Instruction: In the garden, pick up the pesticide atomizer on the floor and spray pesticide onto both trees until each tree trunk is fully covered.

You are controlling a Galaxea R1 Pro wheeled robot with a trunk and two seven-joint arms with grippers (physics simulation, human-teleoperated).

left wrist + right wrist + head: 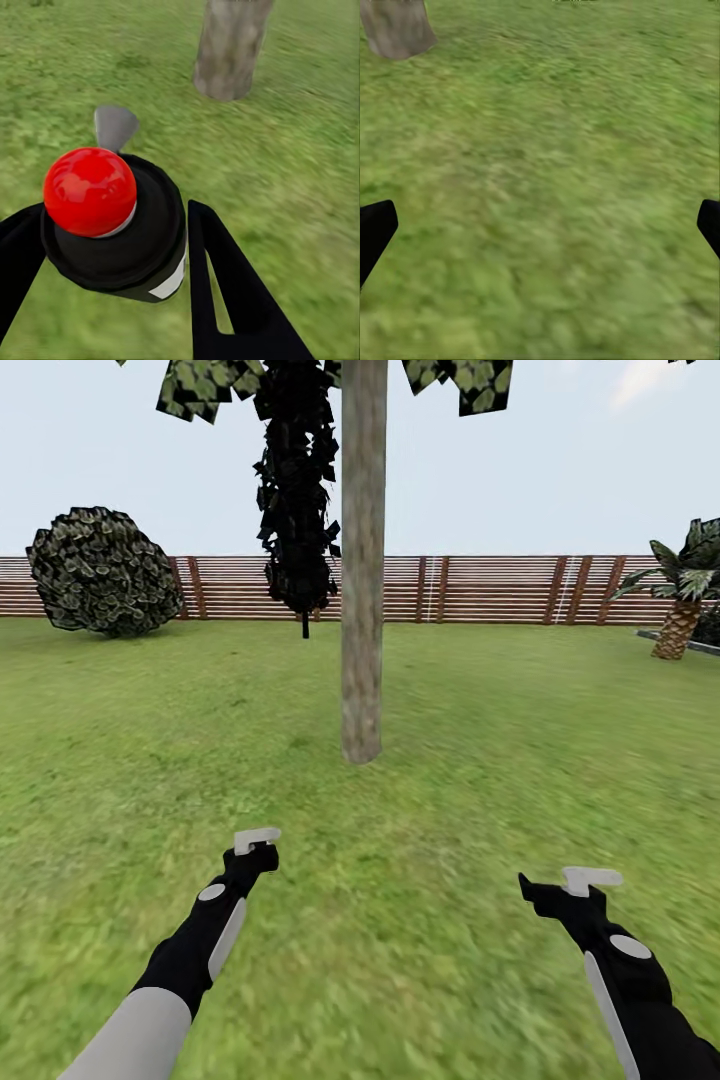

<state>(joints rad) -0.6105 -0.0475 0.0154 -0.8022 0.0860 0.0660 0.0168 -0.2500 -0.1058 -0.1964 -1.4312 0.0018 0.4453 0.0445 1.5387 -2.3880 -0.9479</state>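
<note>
Left wrist view: left gripper (112,247) pinching sprayer (112,225), nozzle toward tree trunk (229,45) nearby, ready for spraying. Right gripper (540,225) spread wide, empty, over lawn (555,150).

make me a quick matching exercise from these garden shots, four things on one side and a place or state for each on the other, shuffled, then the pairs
Things:
1. pesticide atomizer
2. right gripper
3. pale tree trunk
4. round bush

Places or states:
A. open, only grass between the fingers
B. by the fence, far left in the head view
C. held in the left gripper, red knob on top
D. upright on the lawn, straight ahead of the robot

Pairs: 1-C, 2-A, 3-D, 4-B
</note>
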